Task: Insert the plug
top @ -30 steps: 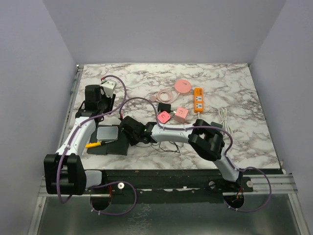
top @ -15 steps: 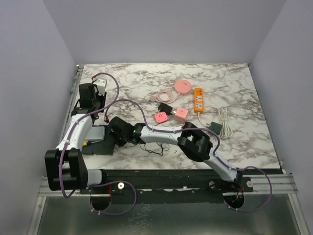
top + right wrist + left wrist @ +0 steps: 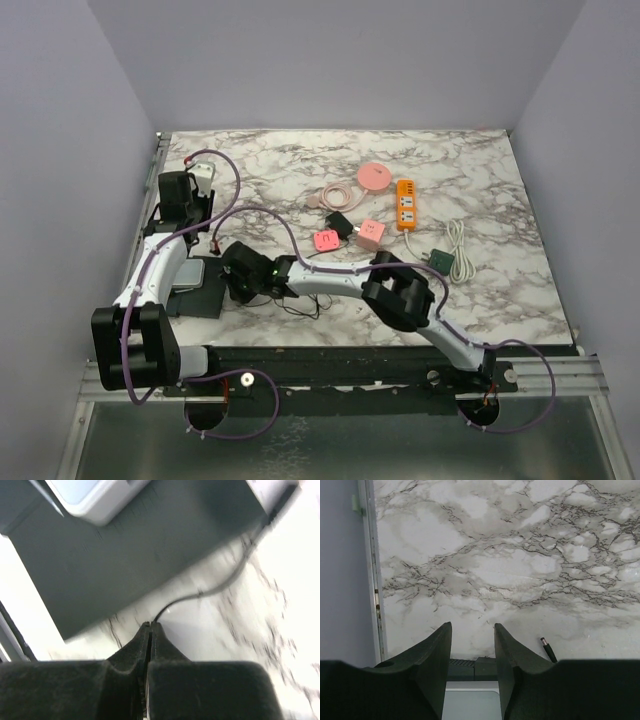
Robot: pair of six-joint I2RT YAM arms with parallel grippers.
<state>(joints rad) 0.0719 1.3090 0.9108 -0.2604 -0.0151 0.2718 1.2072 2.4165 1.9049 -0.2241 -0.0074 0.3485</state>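
Observation:
A flat black device [image 3: 190, 285] with a light grey pad on top lies at the table's left front. My left gripper [image 3: 196, 215] stands over its far edge. In the left wrist view the device's black back block [image 3: 470, 667] shows low in the gap between the fingers. A small black barrel plug [image 3: 548, 649] lies loose on the marble just right of the fingers. My right gripper [image 3: 237, 285], beside the device's right side, is shut [image 3: 150, 625] on a thin black cable [image 3: 220, 587] that runs off along the device's black base [image 3: 150, 555].
Mid-table lie a pink round disc [image 3: 375, 176], an orange power strip [image 3: 405, 203], two pink cube sockets [image 3: 331, 240] [image 3: 371, 232], a black adapter [image 3: 338, 220] and a white cord with a green plug [image 3: 455, 250]. The table's left rail [image 3: 370, 580] is close by.
Both grippers and the black device have shifted left toward the table's left edge. The right arm has stretched further left, still holding the cable.

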